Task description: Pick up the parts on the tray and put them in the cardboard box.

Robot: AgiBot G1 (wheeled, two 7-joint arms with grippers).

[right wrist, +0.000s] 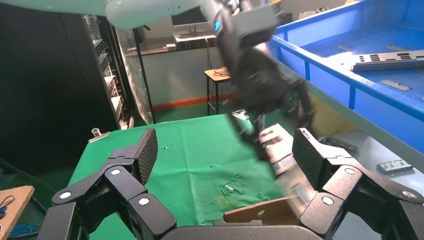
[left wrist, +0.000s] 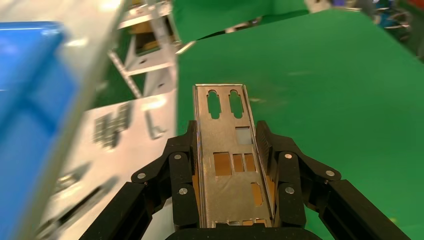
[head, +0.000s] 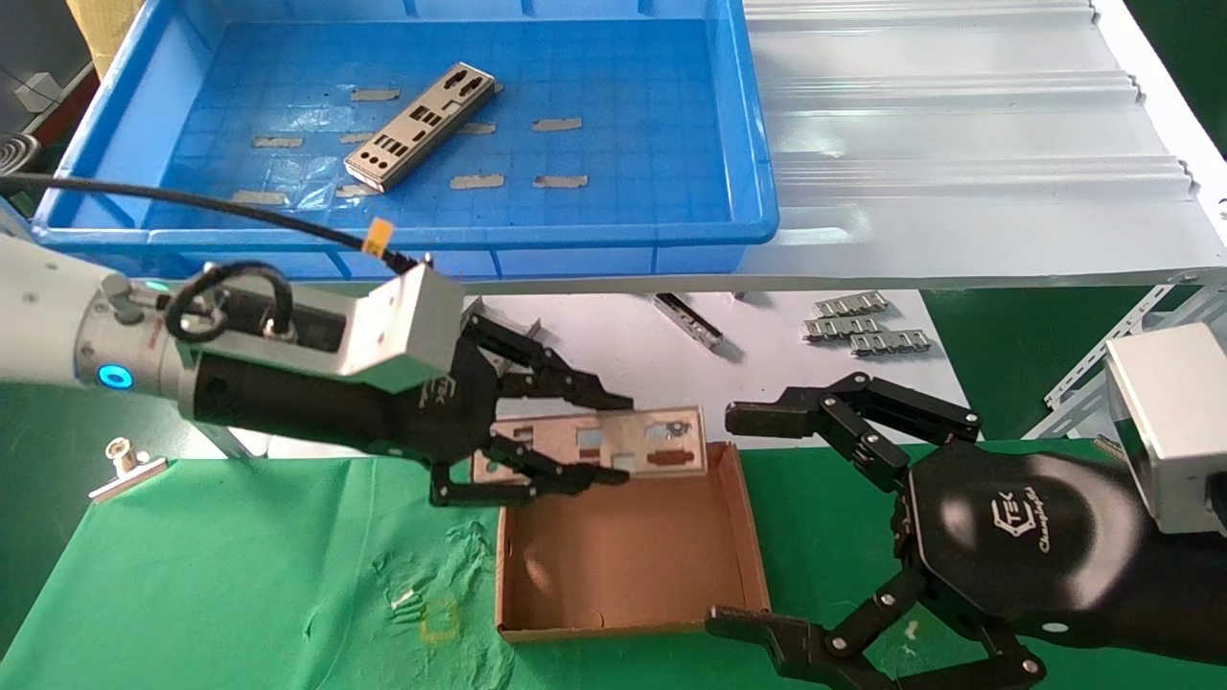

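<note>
Gripping one part (head: 613, 443), left hand (head: 566, 431) hovers over cardboard box (head: 628, 556)

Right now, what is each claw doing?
Left gripper: shut on a metal plate above the cardboard box.
Right gripper: open, empty.

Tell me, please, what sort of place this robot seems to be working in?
Probably a factory or workshop test bench: a blue tray holds a punched metal part, the left gripper carries another over a cardboard box, and equipment racks stand behind.
</note>
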